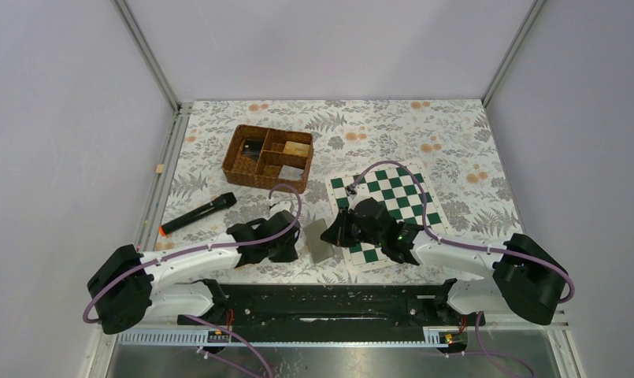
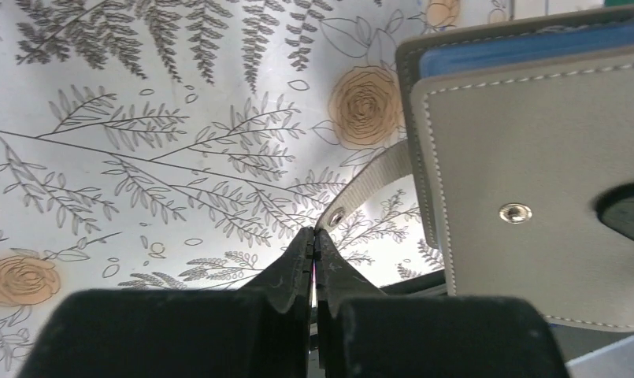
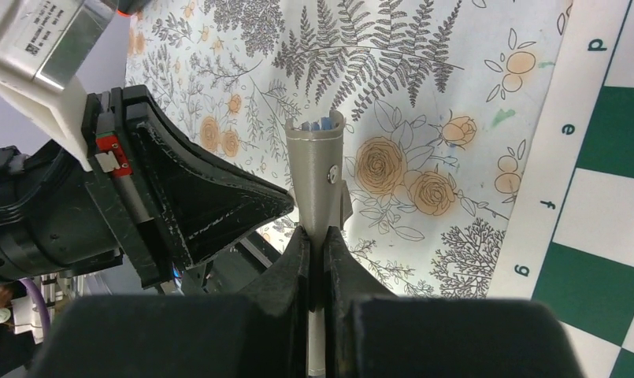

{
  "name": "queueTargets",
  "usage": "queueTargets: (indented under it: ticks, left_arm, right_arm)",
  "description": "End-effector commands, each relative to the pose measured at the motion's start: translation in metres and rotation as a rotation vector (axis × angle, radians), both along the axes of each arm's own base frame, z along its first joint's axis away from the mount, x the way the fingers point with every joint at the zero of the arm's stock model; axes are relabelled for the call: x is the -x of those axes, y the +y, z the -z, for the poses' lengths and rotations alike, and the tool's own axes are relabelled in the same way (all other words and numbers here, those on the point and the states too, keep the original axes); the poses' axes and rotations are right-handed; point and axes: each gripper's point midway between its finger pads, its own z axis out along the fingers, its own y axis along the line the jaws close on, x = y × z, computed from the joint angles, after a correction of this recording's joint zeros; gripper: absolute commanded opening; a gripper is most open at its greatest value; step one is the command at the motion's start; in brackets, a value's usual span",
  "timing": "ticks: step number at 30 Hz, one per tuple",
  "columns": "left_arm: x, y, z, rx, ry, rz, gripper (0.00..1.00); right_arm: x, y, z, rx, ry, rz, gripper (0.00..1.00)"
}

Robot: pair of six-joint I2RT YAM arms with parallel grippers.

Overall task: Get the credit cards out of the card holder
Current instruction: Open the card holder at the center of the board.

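The card holder, held tilted over the table, could twist out of the right gripper's narrow pinch if its strap is pulled hard. It sits straight ahead of that clamped gripper and just right of the left gripper, which is closed, seemingly on the strap's tip.

Grey card holder is tilted, broad face up, blue showing inside.
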Motion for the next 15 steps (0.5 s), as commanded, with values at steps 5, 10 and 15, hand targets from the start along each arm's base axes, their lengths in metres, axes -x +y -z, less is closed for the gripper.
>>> queueTargets:
  ticks: [5, 10, 15]
  left_arm:
    - [-0.011, 0.022, -0.011, -0.033, -0.071, -0.104, 0.00]
    - [-0.019, 0.035, -0.032, 0.018, -0.113, -0.131, 0.21]
    - [-0.020, 0.022, -0.080, 0.260, -0.207, -0.057, 0.49]
  right_arm:
    - [-0.007, 0.004, -0.026, -0.104, -0.051, -0.011, 0.00]
    - [-0.006, 0.003, -0.037, -0.175, -0.030, -0.050, 0.00]
    - [-0.001, 0.002, -0.050, -0.244, -0.029, -0.112, 0.00]
